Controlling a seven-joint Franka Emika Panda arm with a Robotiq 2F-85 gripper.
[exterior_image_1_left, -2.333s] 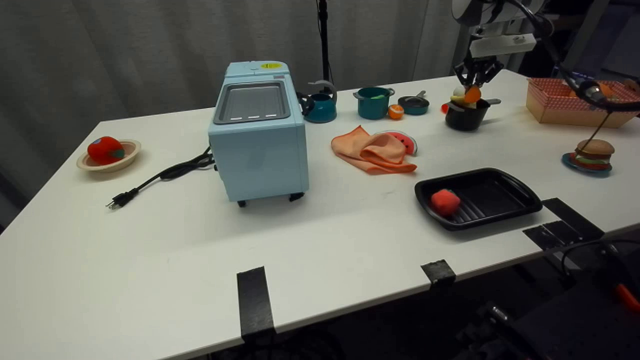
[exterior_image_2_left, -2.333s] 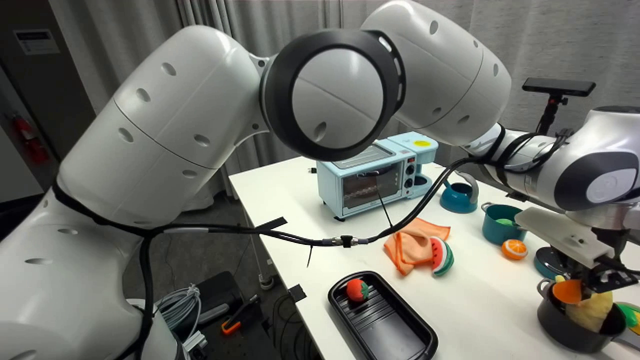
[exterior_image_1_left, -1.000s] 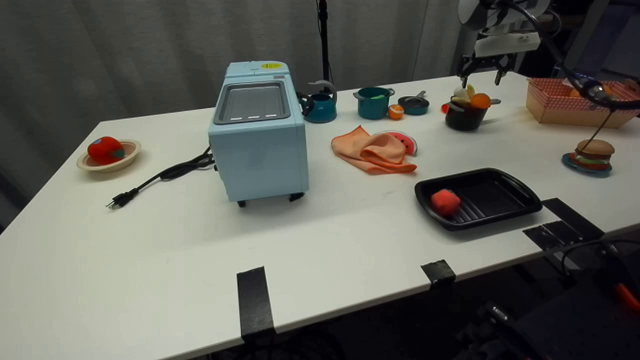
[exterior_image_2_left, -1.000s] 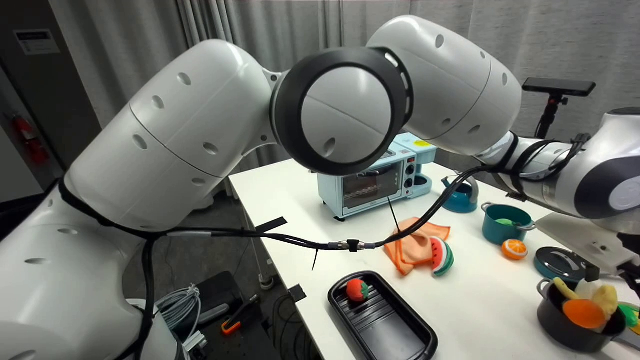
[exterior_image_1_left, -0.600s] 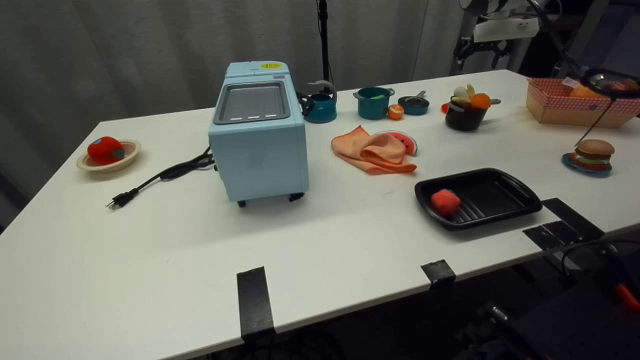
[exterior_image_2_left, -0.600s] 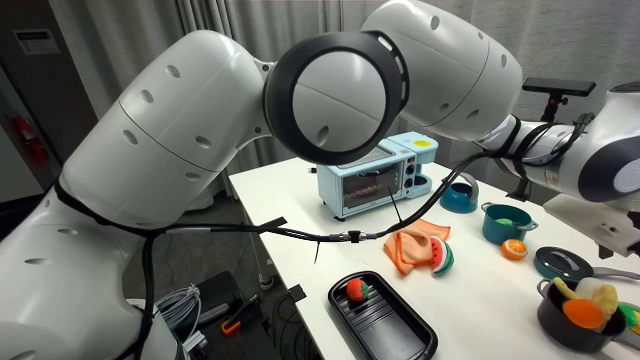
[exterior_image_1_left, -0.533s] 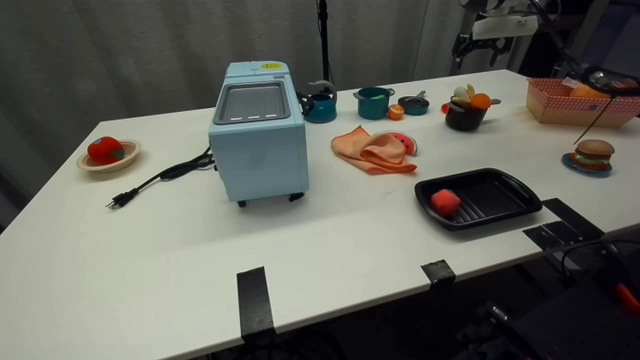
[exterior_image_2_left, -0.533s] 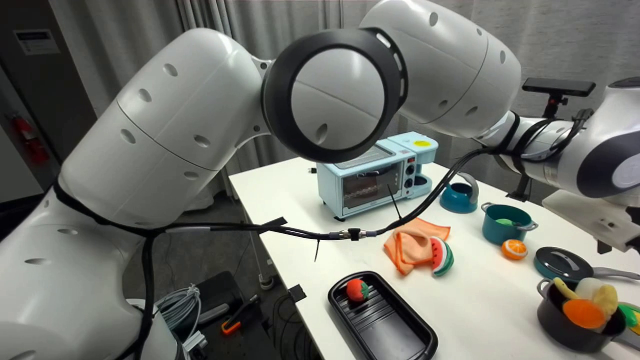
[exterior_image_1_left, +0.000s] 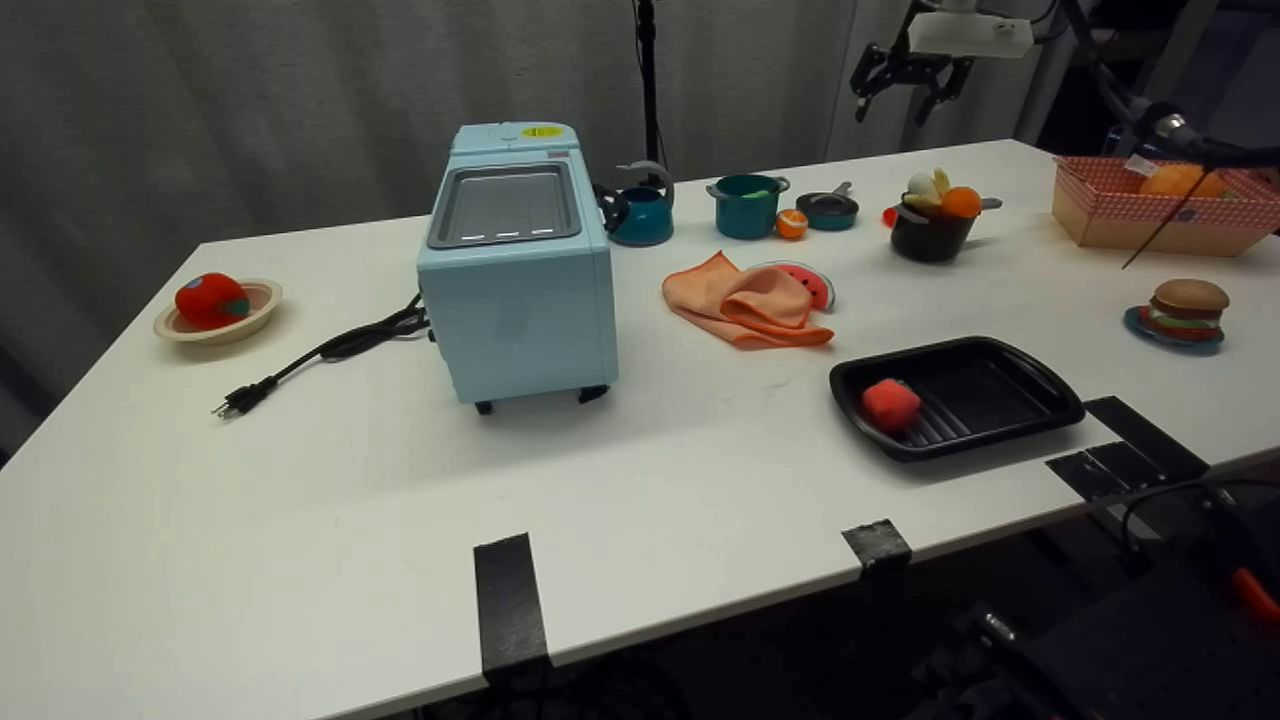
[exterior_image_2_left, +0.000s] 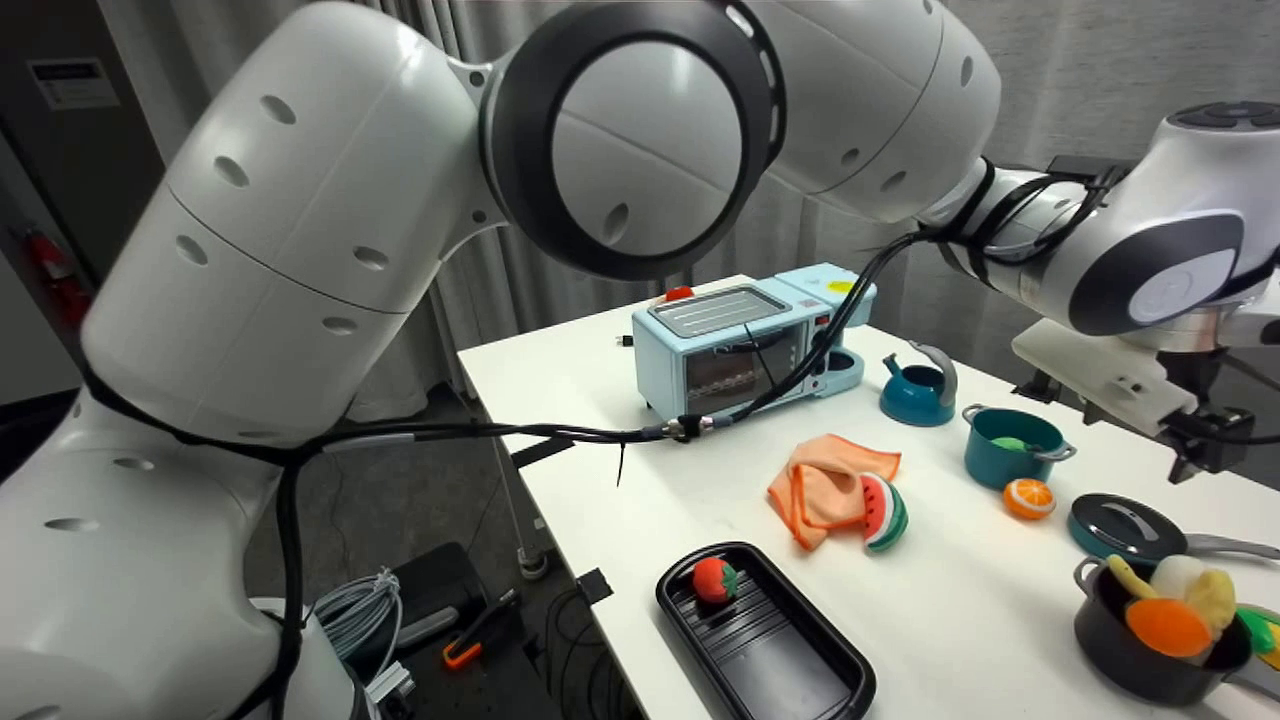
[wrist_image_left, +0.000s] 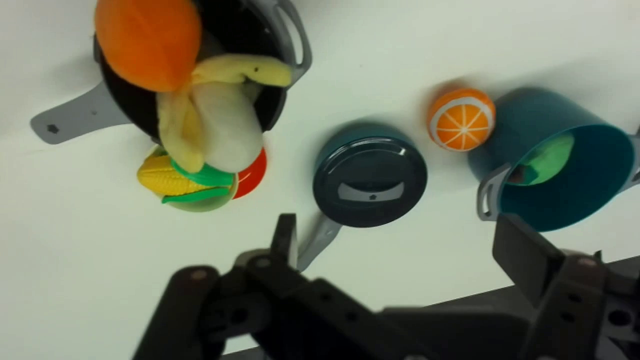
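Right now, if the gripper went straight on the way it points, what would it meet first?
Probably the lidded pan: it lies just ahead of the open gripper in the wrist view. Depth is hard to judge, so its fingers might catch the teal pot first.

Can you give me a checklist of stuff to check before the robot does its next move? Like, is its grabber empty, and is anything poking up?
1. Gripper open and empty: ok.
2. Nothing touching it: ok, it hangs above the table.
3. Everything below the rim of the black pot: not ok, the round orange toy sticks up.
4. Orange slice toy apart from the teal pot: cannot tell, they sit very close.
5. Lid on its pan: ok.
6. Strawberry inside the black tray: ok.
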